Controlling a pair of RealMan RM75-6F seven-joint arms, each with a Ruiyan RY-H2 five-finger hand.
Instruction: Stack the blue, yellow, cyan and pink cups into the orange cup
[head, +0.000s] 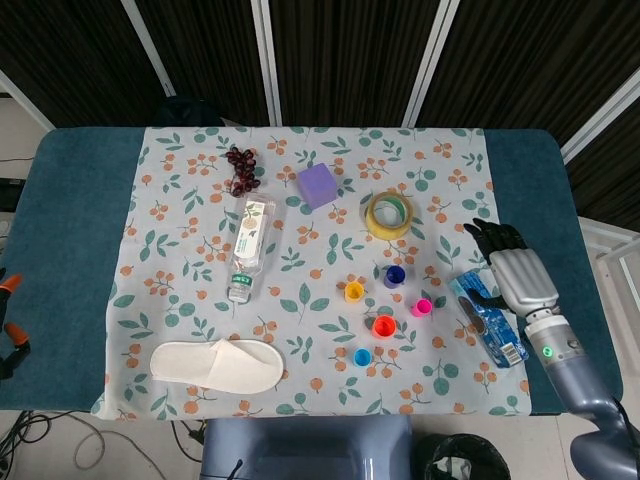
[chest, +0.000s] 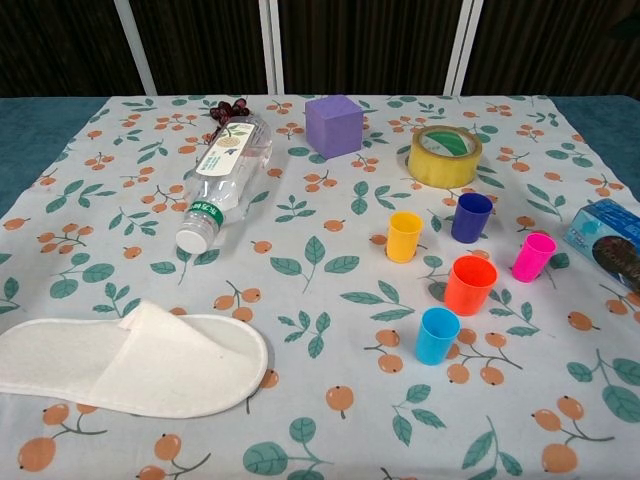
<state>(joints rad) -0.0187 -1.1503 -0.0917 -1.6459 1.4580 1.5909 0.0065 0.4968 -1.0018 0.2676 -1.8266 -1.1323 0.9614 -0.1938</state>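
Cups, orange (chest: 470, 284) among blue, yellow, cyan, pink, stand upright, unstacked; right hand (head: 515, 270) fingers spread, holding nothing.

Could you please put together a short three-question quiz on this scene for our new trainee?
1. True or false: the orange cup already has another cup inside it.
2. Which cup stands nearest the tape roll? A) cyan cup B) blue cup C) pink cup
3. Which hand is in view, and what does it hold?

Key:
1. False; all stand apart.
2. B.
3. The right hand, holding nothing, beside the blue packet.
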